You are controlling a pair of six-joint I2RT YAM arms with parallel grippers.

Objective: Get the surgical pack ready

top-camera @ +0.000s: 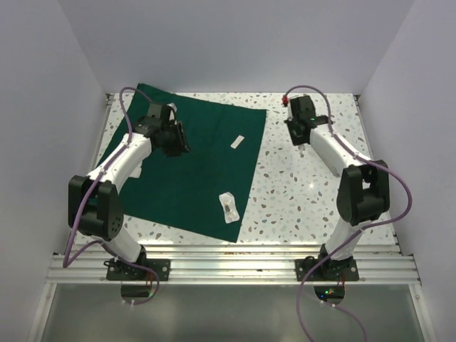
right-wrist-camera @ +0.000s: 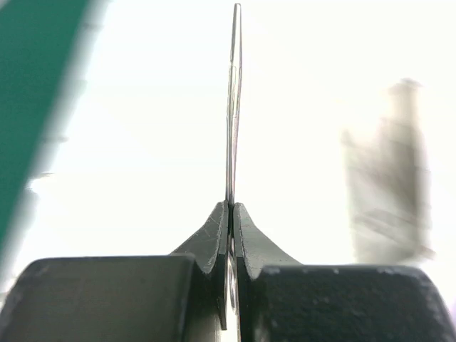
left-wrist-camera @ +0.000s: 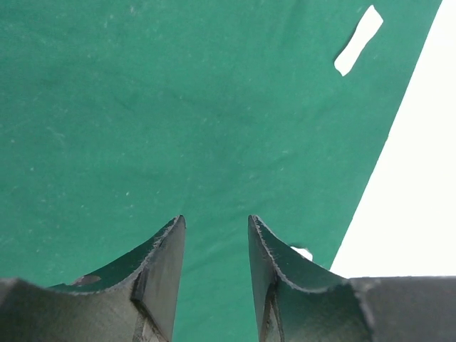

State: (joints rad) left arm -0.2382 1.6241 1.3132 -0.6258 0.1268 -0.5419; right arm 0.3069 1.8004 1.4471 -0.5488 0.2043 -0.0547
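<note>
Dark green cloth (top-camera: pixel 206 164) lies flat, a clear packet (top-camera: pixel 228 206) holding a small piece at its 5 o'clock corner. Left tool (left-wrist-camera: pixel 214 221) slightly parted, empty; right tool (right-wrist-camera: pixel 231 206) clamps a metal strip (right-wrist-camera: pixel 234 107).

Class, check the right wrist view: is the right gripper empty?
No: the right gripper is shut on a thin metal instrument that stands edge-on between its fingers.

White arm links (top-camera: pixel 128 158), black joints (top-camera: pixel 96 206), purple cables (top-camera: pixel 122 103), black wedge-shaped end effector fingers (left-wrist-camera: pixel 160 274)
</note>
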